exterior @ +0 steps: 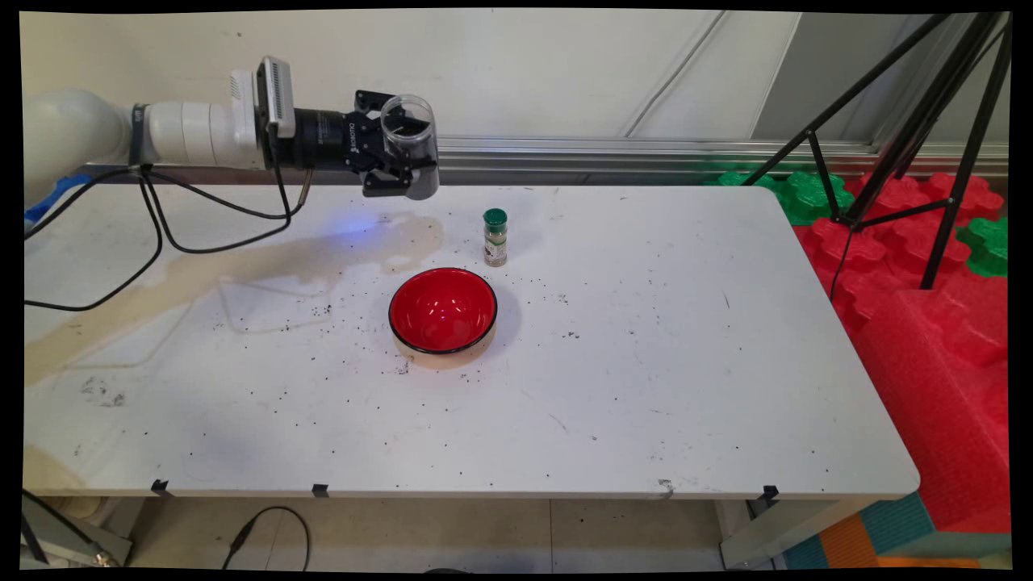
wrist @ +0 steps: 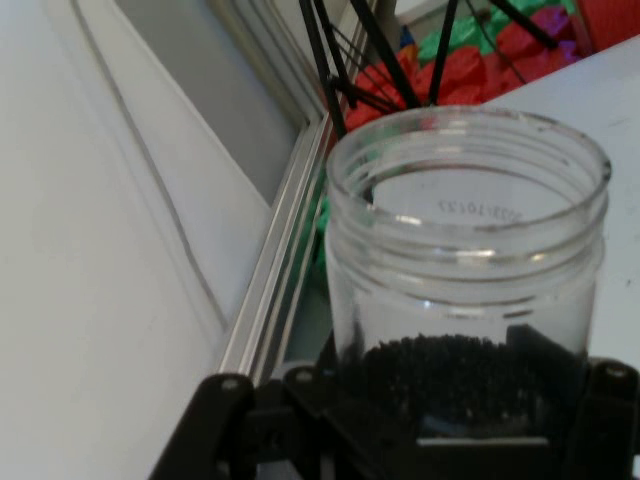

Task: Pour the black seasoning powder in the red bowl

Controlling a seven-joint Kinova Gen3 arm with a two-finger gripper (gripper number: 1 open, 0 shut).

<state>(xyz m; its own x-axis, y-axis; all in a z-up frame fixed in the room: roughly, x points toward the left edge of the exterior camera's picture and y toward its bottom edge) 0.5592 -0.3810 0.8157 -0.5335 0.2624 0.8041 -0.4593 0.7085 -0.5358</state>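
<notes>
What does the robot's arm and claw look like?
The arm is white and round like a tube. Loose black cables hang from it. Its claw is black, with small white lettering on the side and a boxy white camera behind it.

Upright, lidless clear jar (exterior: 410, 145) of dark grains, gripped high above table.

Reaches in level from the left, high above the table's far side. Gripper (exterior: 401, 153) clamped on a clear jar (exterior: 410, 137).
</notes>
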